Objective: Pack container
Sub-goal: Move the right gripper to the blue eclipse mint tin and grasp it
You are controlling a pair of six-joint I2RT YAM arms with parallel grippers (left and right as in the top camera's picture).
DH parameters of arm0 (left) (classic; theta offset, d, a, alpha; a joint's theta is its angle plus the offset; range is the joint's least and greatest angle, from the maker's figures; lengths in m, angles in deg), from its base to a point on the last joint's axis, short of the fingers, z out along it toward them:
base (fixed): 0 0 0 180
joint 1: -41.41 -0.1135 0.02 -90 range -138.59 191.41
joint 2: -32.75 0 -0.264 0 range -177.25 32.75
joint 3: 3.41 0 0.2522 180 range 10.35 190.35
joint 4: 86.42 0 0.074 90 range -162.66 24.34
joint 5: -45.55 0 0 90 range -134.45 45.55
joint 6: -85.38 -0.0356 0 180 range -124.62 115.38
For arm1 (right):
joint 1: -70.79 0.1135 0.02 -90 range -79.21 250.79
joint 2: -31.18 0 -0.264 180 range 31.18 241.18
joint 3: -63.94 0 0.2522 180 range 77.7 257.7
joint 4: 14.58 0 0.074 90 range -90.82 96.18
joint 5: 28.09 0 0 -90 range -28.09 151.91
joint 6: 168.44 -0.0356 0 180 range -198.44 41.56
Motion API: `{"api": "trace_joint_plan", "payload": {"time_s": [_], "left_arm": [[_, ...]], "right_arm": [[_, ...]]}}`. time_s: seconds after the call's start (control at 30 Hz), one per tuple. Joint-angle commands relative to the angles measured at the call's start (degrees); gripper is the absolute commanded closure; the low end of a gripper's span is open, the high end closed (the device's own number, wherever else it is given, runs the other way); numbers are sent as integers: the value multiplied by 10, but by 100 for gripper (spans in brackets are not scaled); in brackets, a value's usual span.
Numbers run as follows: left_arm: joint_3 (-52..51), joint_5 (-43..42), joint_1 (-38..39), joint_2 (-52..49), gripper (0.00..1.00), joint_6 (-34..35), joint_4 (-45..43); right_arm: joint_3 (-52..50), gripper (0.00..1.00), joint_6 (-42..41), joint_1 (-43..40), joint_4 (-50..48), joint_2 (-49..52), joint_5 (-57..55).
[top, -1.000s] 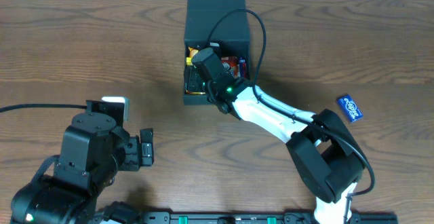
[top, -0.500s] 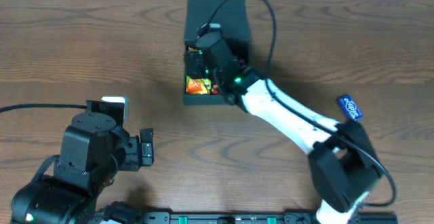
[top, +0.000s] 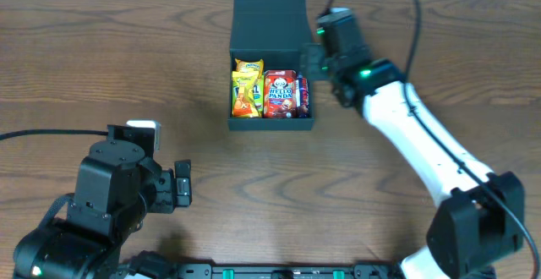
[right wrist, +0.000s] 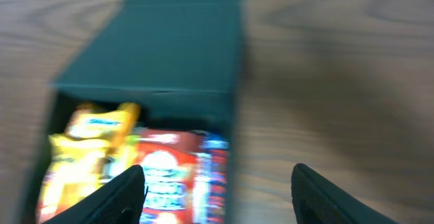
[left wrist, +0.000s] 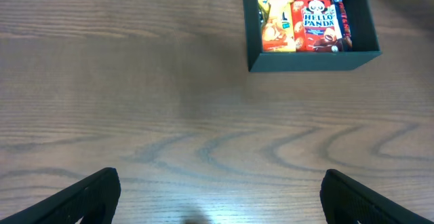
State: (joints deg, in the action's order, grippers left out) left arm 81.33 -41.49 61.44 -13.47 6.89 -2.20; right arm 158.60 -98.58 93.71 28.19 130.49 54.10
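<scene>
Nearest the robot, on the left of the brown wood-grain table (top: 101, 68), the left gripper (left wrist: 220, 176) hangs low over bare wood with its jaws spread wide and nothing between them. Farther off, just left of the table's middle, stands the container (top: 270, 124), a dark teal-black matte cardboard box with its top open. It holds yellow snack packets (top: 244, 86) on the left, a red carton (top: 281, 93) in the middle and a slim blue-edged packet (left wrist: 344, 22) pressed against the right wall. The box will likely handle as light even when loaded. Its thin walls are stiff enough to pinch but easy to crush or bow, and the matte skin should give the pads good friction. It may skid on the smooth wood if pushed from one side. A side wall's top rim looks the best hold for shifting it. For closing, the free far edge of the hinged flap lid (top: 269, 15), lying flat on the table beyond the box, seems the right place. The right gripper (right wrist: 218, 182) hovers at the box's far-right corner, jaws parted and empty. The red carton reads "HELLO PANDA" in white. The print on the yellow packets and the blue-edged one is too small or blurred to read.
</scene>
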Motion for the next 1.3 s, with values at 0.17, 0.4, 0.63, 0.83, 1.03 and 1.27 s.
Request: {"api": "trace_joint_plan", "payload": {"time_s": [0.17,0.4,0.63,0.83,1.03,1.27], "left_arm": [[7,0,-2,2,5,-12,0],[7,0,-2,2,5,-12,0],[7,0,-2,2,5,-12,1],[7,0,-2,2,5,-12,0],[7,0,-2,2,5,-12,0],[7,0,-2,2,5,-12,0]], "right_arm": [[5,30,172,-111,44,-15,-12],[-3,28,319,-205,75,-15,-7],[-29,27,406,-298,111,-15,44],[-71,27,464,-356,127,-15,109],[-131,27,506,-381,113,-15,113],[-183,27,506,-397,56,-15,113]]}}
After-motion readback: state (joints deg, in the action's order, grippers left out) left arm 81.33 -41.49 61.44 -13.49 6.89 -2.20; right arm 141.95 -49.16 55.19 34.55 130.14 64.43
